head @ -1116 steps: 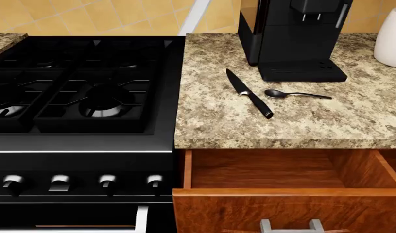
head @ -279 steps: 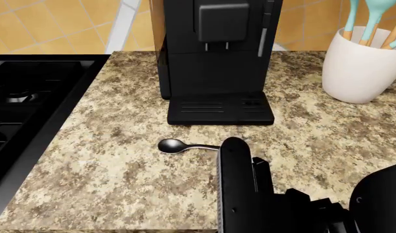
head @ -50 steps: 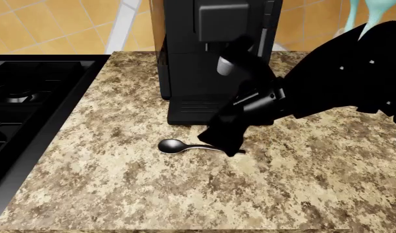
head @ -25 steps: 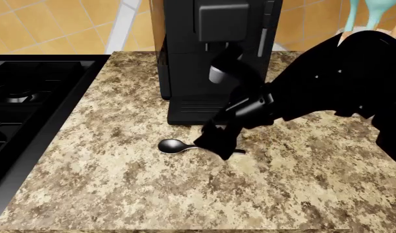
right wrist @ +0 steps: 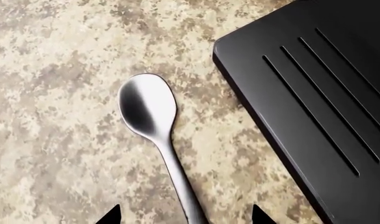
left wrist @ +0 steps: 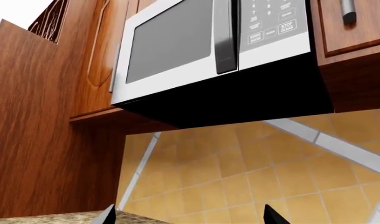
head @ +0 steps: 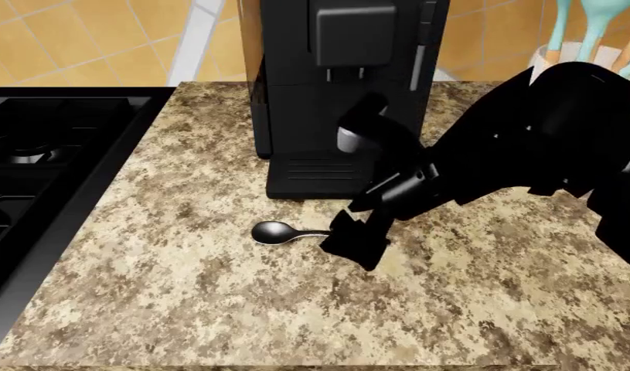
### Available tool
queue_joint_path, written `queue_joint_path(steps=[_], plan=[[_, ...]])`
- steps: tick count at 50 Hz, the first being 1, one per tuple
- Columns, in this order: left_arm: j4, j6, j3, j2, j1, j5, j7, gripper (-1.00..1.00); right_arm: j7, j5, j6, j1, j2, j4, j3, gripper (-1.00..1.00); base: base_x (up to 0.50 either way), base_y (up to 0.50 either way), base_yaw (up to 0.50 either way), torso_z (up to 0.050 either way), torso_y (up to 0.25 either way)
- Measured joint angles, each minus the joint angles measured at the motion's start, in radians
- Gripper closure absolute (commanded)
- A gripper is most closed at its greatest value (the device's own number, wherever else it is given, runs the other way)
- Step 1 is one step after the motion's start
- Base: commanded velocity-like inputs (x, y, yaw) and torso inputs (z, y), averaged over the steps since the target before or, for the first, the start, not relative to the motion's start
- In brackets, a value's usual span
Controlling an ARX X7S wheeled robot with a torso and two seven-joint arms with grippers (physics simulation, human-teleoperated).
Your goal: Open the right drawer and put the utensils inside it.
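**Right gripper lowered over the spoon's handle on the granite counter**

A speckled tan and brown granite counter [head: 191, 294] fills most of the head view. A black coffee machine [head: 341, 85] stands at its back edge, its drip tray [right wrist: 314, 93] jutting forward. A black gas stove [head: 36, 178] borders the counter's left edge. At the counter's back right corner, a white holder [head: 546, 58] carries teal spatulas [head: 593, 31], mostly hidden behind the arm.

The spoon [head: 277, 232], small, silver and shiny, lies flat on the counter just in front of the drip tray, near the middle of the surface. Its bowl points toward the stove edge and its handle runs toward the right.

The right arm reaches in from the right side. Its right gripper [head: 358, 236] is down over the spoon's handle, hiding most of it. In the right wrist view, the spoon [right wrist: 154, 135] runs between two dark fingertips [right wrist: 110, 215], one on either side of the handle and clear of it, so the jaws stand apart and grip nothing.

The left gripper [left wrist: 188, 215] shows only two fingertips, spread wide and empty, pointing up at a microwave [left wrist: 215, 51], wooden cabinets [left wrist: 46, 116] and a yellow tiled wall [left wrist: 252, 172].

No knife or drawer appears in any view.
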Motion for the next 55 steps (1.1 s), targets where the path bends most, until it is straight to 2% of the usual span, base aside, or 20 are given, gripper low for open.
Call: queue_joint_path(steps=[30,55], plan=[[0.008,0.003,0.007,-0.001,0.008,0.006,-0.011,-1.00,-0.024,-0.039,0.025,0.000,-0.010,-0.015,-0.058,-1.00,0.00,0.00,0.00,0.000,0.000],[-0.002,-0.008,0.004,-0.001,-0.004,0.015,-0.001,-1.00,-0.123,-0.115,-0.047,-0.011,-0.060,0.110,-0.086,-1.00,0.00,0.00,0.00,0.000,0.000]])
